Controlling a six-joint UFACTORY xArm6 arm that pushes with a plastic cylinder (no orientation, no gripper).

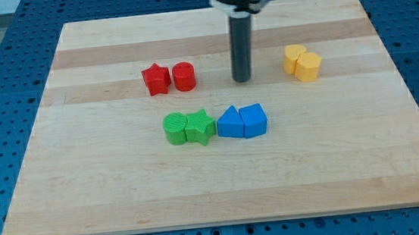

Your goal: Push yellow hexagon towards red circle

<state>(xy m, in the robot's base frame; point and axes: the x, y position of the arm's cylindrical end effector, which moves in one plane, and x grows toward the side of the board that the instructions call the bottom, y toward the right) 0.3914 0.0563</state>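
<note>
The yellow hexagon [309, 67] lies at the view's right, touching a second yellow block [293, 58] of unclear shape on its upper left. The red circle [184, 76] sits left of centre, close beside a red star [156, 79] on its left. My tip [242, 80] stands on the board between the red circle and the yellow pair, roughly midway and touching neither.
A green circle [175, 128] and green star [200, 127] sit side by side below the red pair. Two blue blocks [230, 122] [254, 120] sit just right of them, below my tip. The wooden board [216, 193] ends on a blue perforated table.
</note>
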